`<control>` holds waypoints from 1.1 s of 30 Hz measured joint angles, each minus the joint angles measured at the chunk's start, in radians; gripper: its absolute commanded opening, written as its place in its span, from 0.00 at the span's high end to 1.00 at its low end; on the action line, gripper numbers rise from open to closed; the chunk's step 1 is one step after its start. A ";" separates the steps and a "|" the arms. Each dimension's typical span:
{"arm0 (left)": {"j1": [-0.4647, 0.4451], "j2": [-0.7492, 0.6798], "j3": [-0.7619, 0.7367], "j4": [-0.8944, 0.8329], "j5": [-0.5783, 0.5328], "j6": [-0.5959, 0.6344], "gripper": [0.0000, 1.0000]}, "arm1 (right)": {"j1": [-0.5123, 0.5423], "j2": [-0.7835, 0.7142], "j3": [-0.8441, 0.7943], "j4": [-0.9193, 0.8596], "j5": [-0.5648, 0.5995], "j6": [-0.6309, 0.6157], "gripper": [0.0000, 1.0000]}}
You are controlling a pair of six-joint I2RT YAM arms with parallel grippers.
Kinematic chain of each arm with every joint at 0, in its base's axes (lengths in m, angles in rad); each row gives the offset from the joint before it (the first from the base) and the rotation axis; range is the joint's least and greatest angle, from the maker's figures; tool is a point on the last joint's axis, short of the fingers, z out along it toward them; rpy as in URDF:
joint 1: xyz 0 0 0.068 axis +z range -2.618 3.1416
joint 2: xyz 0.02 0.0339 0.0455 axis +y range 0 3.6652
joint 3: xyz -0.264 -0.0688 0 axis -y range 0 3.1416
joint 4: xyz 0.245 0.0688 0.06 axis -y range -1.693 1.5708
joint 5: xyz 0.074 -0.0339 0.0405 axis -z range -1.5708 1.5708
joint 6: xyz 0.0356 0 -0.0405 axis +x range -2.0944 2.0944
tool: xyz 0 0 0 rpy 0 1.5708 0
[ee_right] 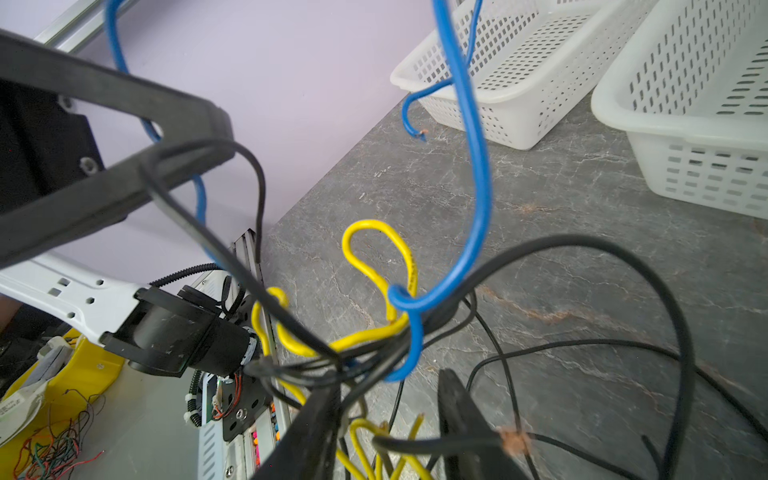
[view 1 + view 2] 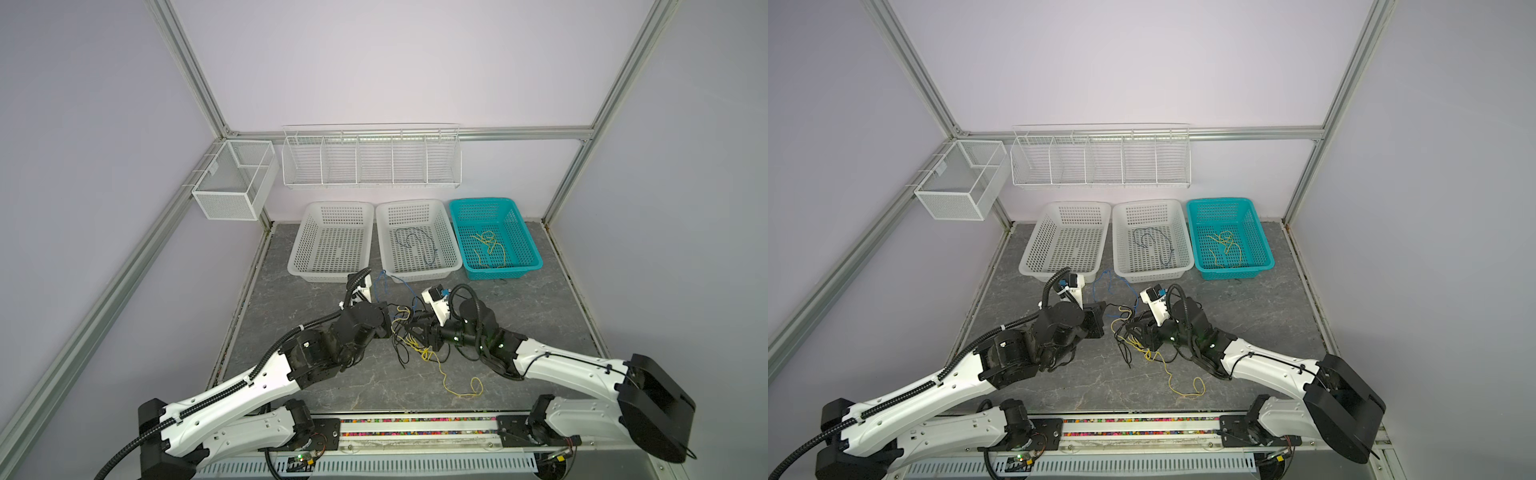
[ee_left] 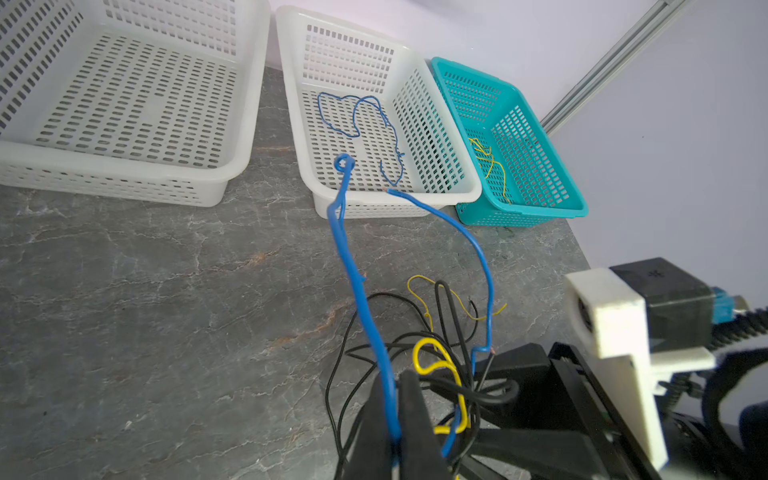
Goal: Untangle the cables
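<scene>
Roughly halfway, I'd judge. Nearest me, a kinked yellow strand (image 2: pixel 457 395) trails toward five o'clock from the knot (image 2: pixel 409 332) of black, blue and yellow cables on the marbled grey bench (image 2: pixel 332 386). My left claw (image 3: pixel 395 399) pinches a glossy blue cable (image 3: pixel 357 282). My right claw (image 1: pixel 388 386) stands half spread at the knot; whether it bites I cannot tell. At twelve o'clock sit perforated plastic baskets: the middle white basket (image 2: pixel 419 204) holds a blue coil (image 3: pixel 349 134), the teal basket (image 2: pixel 482 201) a yellow bundle (image 2: pixel 489 243).
</scene>
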 measured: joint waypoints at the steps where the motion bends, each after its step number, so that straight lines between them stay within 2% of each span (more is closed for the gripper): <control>1: 0.000 -0.002 -0.006 0.004 -0.001 -0.008 1.00 | 0.001 0.000 -0.002 0.004 0.001 0.000 0.63; 7: 0.000 -0.008 -0.024 0.018 -0.003 -0.045 1.00 | 0.005 0.000 -0.005 0.004 0.057 0.006 0.85; 11: 0.000 -0.040 -0.025 0.008 -0.017 -0.051 1.00 | 0.008 -0.007 -0.006 -0.006 0.124 0.005 0.93; 16: 0.005 -0.107 -0.012 -0.076 -0.071 -0.047 1.00 | 0.008 -0.051 -0.007 -0.076 0.249 0.002 0.94; 19: 0.041 -0.141 0.009 -0.157 -0.077 -0.042 1.00 | 0.007 -0.082 -0.006 -0.125 0.330 0.003 0.94; 22: 0.108 -0.175 0.017 -0.230 -0.038 -0.035 1.00 | 0.003 -0.099 -0.006 -0.164 0.397 0.004 0.94; 25: 0.137 -0.205 0.018 -0.292 0.015 -0.010 1.00 | -0.007 -0.103 -0.004 -0.205 0.452 0.016 0.94; 29: 0.142 -0.209 0.060 -0.395 0.057 0.040 1.00 | -0.063 -0.107 -0.003 -0.275 0.507 0.054 0.94; 33: 0.148 -0.177 0.100 -0.489 0.057 0.085 1.00 | -0.154 -0.156 -0.026 -0.312 0.513 0.100 0.94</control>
